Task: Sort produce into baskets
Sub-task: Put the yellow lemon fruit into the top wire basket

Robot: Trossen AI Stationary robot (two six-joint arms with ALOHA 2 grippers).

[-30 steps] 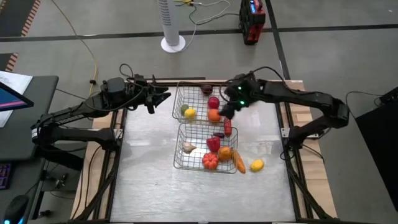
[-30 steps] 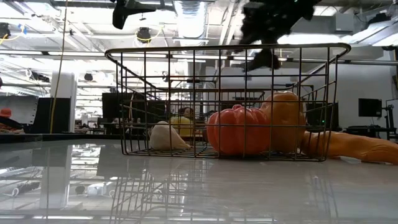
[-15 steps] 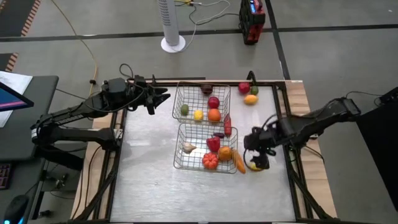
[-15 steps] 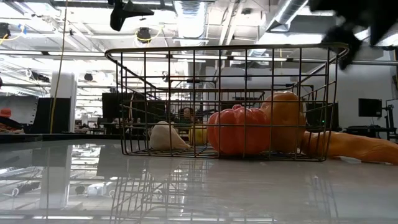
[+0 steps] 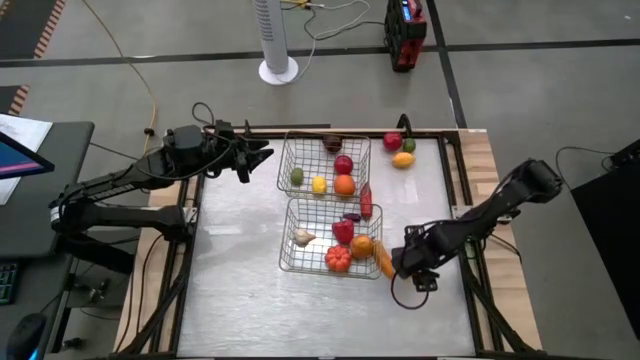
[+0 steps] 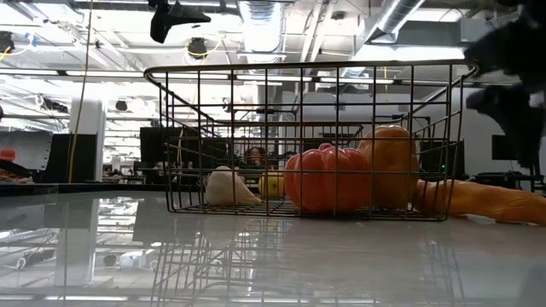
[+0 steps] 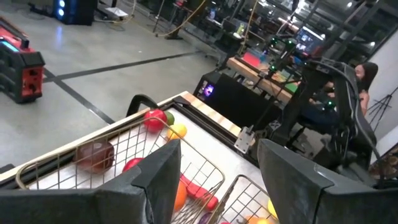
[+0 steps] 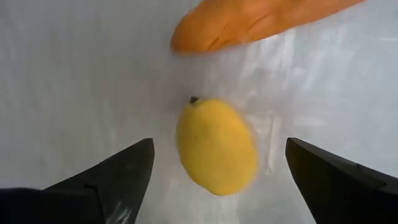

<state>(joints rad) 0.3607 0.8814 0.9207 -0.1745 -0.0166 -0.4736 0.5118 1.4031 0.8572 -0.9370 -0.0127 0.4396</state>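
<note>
High view: your right claw (image 5: 412, 272) sits low over the table (image 5: 240, 290), just beside the near silvery wire-mesh basket (image 5: 300, 262); the left claw (image 5: 262, 156) hangs spread beside the far basket (image 5: 290, 152). Right wrist view: fingers (image 8: 118, 171) spread wide either side of the small yellow lemon-shaped toy fruit (image 8: 216, 147), not pinching it, orange carrot toy (image 8: 249, 22) just beyond.

A: What colour is the lemon (image 8: 217, 147)?
B: Plain yellow, on the pale grey desk (image 8: 74, 74).
A: And that carrot (image 8: 249, 22) beside it?
B: Orange. The baskets (image 5: 300, 262) are silvery wire.
</note>
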